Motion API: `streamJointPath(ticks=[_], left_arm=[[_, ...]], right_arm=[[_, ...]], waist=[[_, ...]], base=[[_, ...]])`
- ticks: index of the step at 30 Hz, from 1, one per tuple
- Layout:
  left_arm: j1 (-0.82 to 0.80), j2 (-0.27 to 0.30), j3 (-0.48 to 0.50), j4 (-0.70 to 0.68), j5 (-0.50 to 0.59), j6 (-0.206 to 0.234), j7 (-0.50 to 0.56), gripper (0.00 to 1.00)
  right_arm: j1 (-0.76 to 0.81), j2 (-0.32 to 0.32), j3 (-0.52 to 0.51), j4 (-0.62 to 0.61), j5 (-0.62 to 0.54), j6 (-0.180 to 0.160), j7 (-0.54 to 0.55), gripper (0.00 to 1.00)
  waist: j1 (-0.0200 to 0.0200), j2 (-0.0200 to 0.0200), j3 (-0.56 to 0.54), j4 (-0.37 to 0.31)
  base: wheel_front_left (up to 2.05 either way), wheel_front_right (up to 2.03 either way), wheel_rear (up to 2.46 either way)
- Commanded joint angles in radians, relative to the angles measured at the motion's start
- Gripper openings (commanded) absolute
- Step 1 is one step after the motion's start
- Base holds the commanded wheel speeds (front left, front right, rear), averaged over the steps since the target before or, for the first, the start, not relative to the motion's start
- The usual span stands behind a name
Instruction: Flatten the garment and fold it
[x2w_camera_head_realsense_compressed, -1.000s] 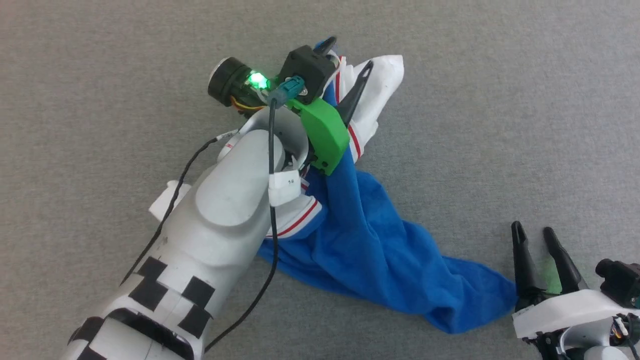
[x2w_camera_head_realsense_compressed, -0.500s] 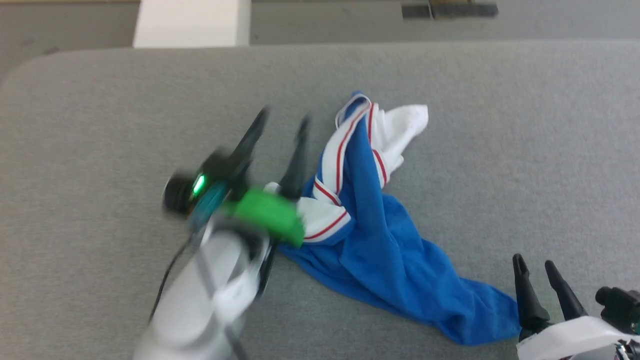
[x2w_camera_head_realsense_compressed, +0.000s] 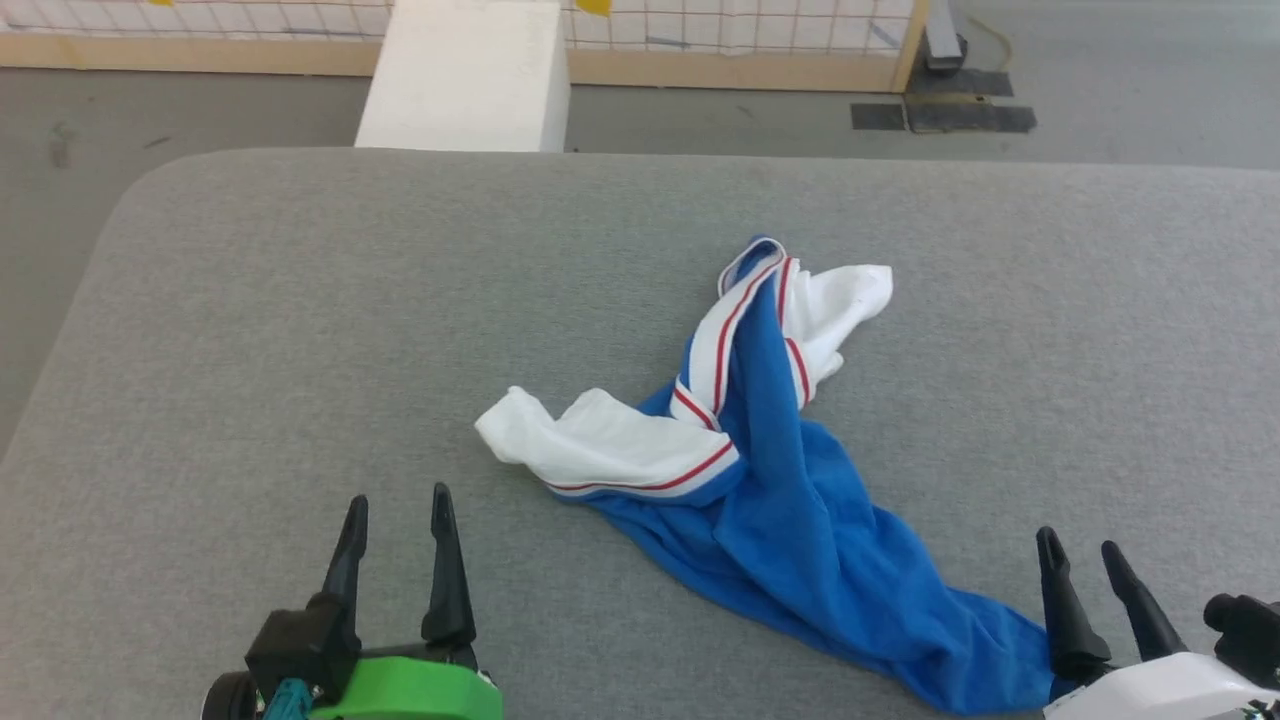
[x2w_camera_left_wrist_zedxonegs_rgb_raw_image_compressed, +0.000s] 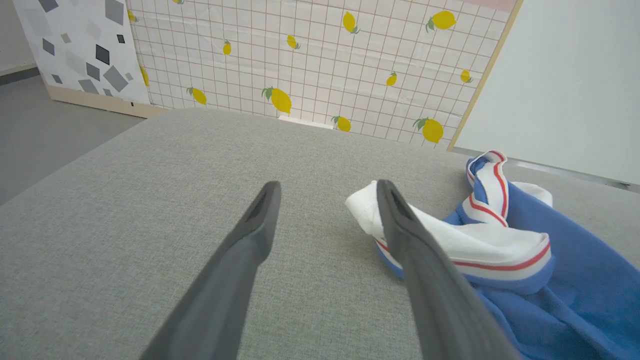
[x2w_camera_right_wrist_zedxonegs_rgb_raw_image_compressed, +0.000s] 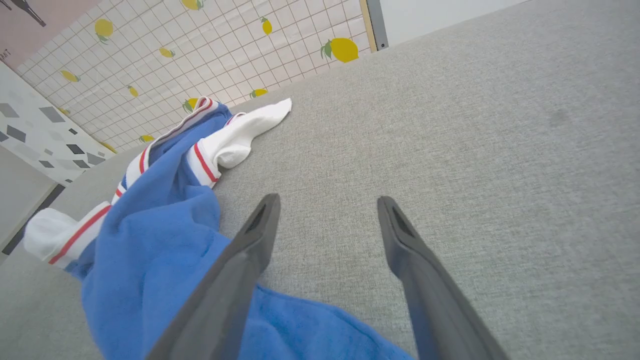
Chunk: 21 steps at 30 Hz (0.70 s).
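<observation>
My jaws are dark grey; the T-shirt (x2w_camera_head_realsense_compressed: 800, 520) royal blue, sleeves white with red stripes; the counter (x2w_camera_head_realsense_compressed: 300, 330) grey; the wall panel (x2w_camera_left_wrist_zedxonegs_rgb_raw_image_compressed: 310, 65) white, gridded, with yellow lemons.

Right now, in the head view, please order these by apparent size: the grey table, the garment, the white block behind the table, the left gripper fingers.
1. grey table
2. garment
3. white block; it is farther away, so true size is unsure
4. left gripper fingers, near the camera
</observation>
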<state>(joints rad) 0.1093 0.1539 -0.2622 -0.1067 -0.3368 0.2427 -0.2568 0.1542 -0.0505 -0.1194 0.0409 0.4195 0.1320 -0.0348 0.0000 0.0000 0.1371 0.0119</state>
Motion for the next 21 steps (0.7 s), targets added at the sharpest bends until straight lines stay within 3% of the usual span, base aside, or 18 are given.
streamJointPath(ticks=[1,8,14,21], left_arm=[[0.010,-0.011,0.010,-0.004,0.012,-0.013,-0.005,1.00],[-0.004,-0.057,0.031,0.003,0.035,-0.063,-0.005,1.00],[-0.054,-0.084,0.027,0.021,0.051,-0.099,-0.005,1.00],[-0.114,-0.099,0.011,0.041,0.060,-0.122,-0.005,1.00]], right_arm=[[0.005,0.000,-0.005,-0.014,-0.013,-0.001,0.006,1.00],[-0.113,0.000,-0.026,-0.108,-0.094,-0.001,0.105,1.00],[-0.351,-0.006,-0.029,-0.135,-0.134,-0.001,0.374,1.00],[-0.603,-0.083,-0.022,-0.011,-0.179,-0.001,0.659,1.00]], waist=[[0.0000,0.0000,-0.004,0.014],[0.0000,0.0000,0.039,0.040],[0.0000,0.0000,0.119,0.061],[0.0000,0.0000,0.202,0.104]], base=[[0.00,0.00,0.00],[0.00,0.00,0.00],[0.00,0.00,0.00],[0.00,0.00,0.00]])
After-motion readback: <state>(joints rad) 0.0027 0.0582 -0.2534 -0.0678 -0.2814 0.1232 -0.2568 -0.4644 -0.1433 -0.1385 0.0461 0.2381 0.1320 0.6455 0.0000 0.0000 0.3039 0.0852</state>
